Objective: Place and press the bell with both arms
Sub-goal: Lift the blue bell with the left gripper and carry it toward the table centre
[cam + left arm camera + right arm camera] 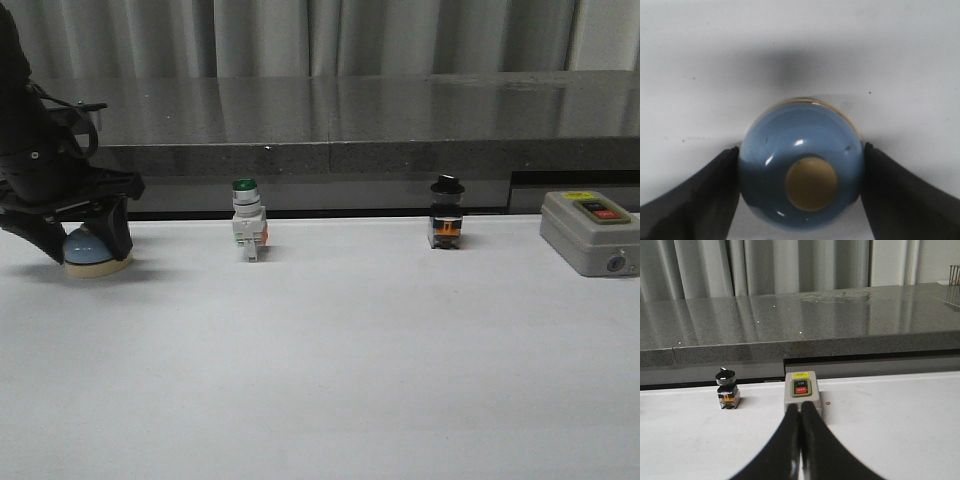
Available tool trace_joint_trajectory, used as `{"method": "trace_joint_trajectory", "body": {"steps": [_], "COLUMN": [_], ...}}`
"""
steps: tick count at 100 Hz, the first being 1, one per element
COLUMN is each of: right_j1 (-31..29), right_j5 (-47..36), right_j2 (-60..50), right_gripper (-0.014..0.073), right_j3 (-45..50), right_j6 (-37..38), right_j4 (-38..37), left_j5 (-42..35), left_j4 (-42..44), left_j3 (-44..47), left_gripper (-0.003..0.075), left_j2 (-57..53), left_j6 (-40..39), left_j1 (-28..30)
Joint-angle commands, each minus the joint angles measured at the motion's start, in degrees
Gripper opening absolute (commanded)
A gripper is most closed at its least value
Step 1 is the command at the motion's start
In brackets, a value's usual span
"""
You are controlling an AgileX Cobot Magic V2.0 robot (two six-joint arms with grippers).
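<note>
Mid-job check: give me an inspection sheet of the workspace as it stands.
Surface: white table, bare in the foreground.
Job's things: bell at far left, standing on the table.
Clutter: green-capped switch, black-knob switch, grey button box, set apart in a row.
Grippers: left gripper fingers against the bell's sides; right gripper shut, empty, pointing at the box.
Cables: nothing seen.
Surroundings: grey stone ledge, curtain behind.

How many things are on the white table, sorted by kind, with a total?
Desk bell: 1
Green-capped push-button switch: 1
Black-knob selector switch: 1
Grey button box: 1
Total: 4
</note>
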Motion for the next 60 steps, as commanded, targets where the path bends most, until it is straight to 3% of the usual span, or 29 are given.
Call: {"method": "trace_joint_trajectory", "body": {"steps": [1, 31, 60], "right_j1": [-0.28, -0.28, -0.28], "right_j5": [-4.92, -4.92, -4.92], "right_j2": [-1.01, -1.01, -1.01], "right_gripper": [-0.0060, -0.0060, -0.0060], "right_j3": [-0.79, -0.79, -0.79], "right_j6": [-0.10, -0.10, -0.10], "right_j4": [-0.28, -0.28, -0.28], "left_j5": [-1.20, -0.66, 1.04], "left_j4": [-0.65, -0.56, -0.56], "left_j3": [-1.61, -1.61, -1.61], "left_gripper": [0.0364, 0.0364, 0.0364], "left_j2": [-5.26, -15.07, -19.31], "left_j6": [-0.09, -0.01, -0.01], "left_j1": [-0.32, -2.45, -12.10]}}
